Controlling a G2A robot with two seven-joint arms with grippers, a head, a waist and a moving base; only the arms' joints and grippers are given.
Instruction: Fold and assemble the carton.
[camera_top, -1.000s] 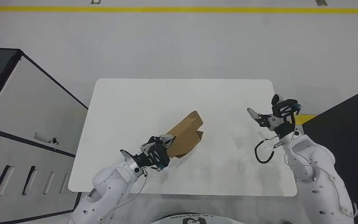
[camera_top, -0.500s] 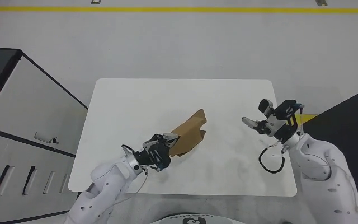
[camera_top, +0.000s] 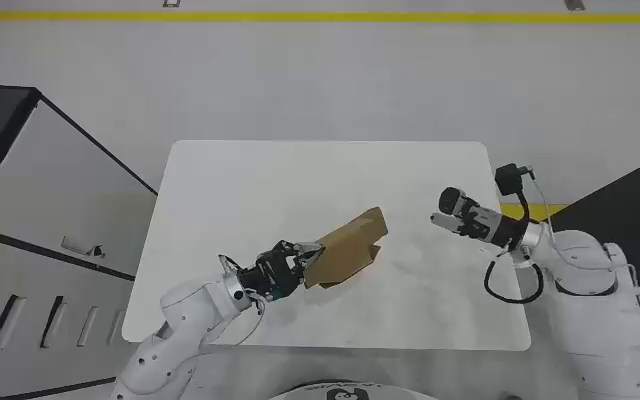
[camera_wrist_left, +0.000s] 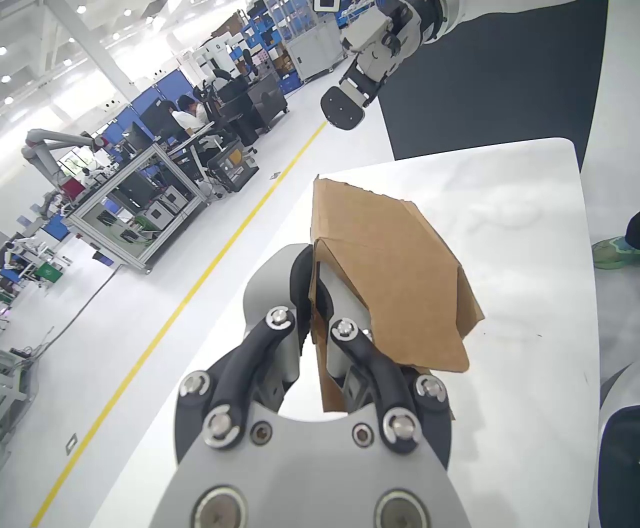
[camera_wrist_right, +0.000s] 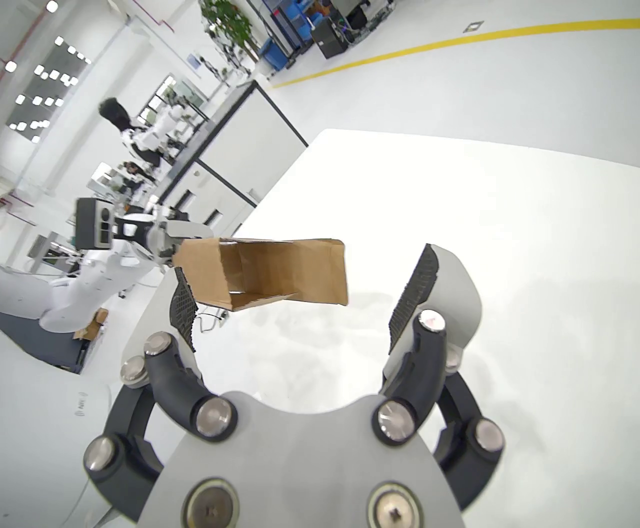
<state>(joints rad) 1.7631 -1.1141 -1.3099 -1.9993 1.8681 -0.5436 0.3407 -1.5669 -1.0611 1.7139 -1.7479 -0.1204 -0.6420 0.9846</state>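
Carton (camera_top: 350, 248), brown cardboard sleeve, in left pincer (camera_wrist_left: 315, 300)

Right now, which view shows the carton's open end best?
The right wrist view: it looks straight into the carton, showing the hollow inside and inner walls. The top view shows its outer brown face from above; the left wrist view shows outer panels and the edge that the left gripper pinches.

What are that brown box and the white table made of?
The carton looks like plain cardboard: matte brown, with sharp creases and thin raw edges. The table has a smooth white top with a faint sheen, perhaps laminate or painted board; the look alone cannot settle which.
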